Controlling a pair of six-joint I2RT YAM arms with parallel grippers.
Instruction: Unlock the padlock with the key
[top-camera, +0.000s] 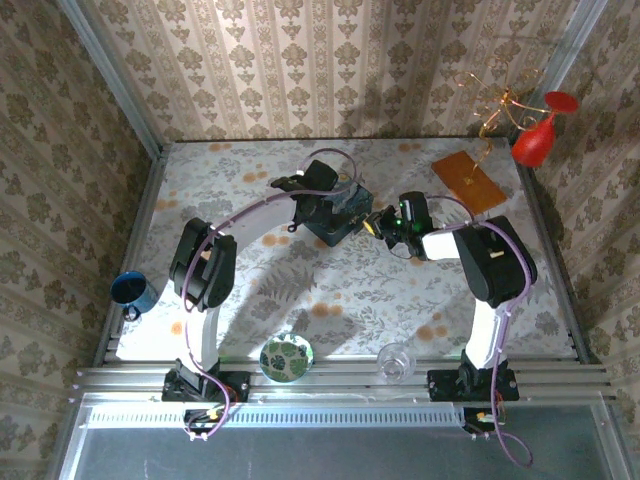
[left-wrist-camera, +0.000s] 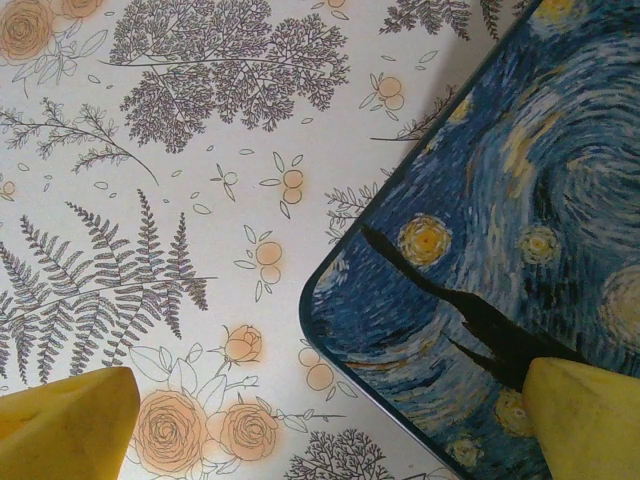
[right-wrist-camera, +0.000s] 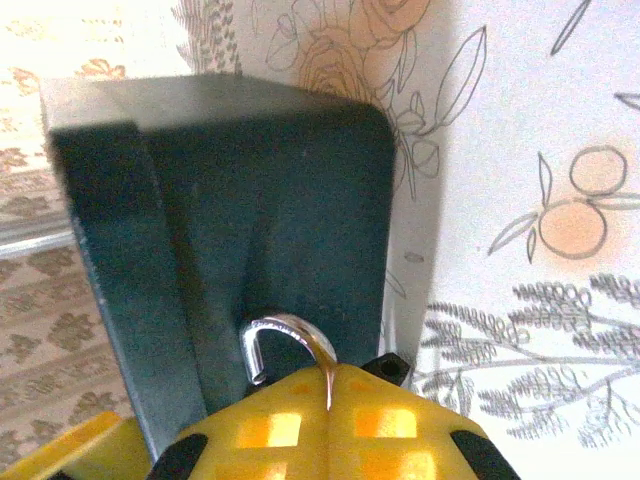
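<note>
The padlock (right-wrist-camera: 390, 368) is pinched between my right gripper's (right-wrist-camera: 328, 372) shut yellow fingers (right-wrist-camera: 420, 420). Its silvery shackle (right-wrist-camera: 285, 335) arches out above them with its free end loose, right against the dark side of the blue swirly-painted box (right-wrist-camera: 250, 200). In the top view the right gripper (top-camera: 378, 224) touches the box's (top-camera: 335, 215) right side. My left gripper (top-camera: 318, 200) hovers over the box lid (left-wrist-camera: 500, 200), open, one finger (left-wrist-camera: 65, 420) above the table and the other over the lid. The key is hidden.
A blue mug (top-camera: 132, 291) sits at the left table edge. A patterned bowl (top-camera: 286, 357) and a clear glass (top-camera: 396, 362) stand near the front. A brown board (top-camera: 470, 180) and a gold wire stand holding a red glass (top-camera: 535, 135) occupy the back right.
</note>
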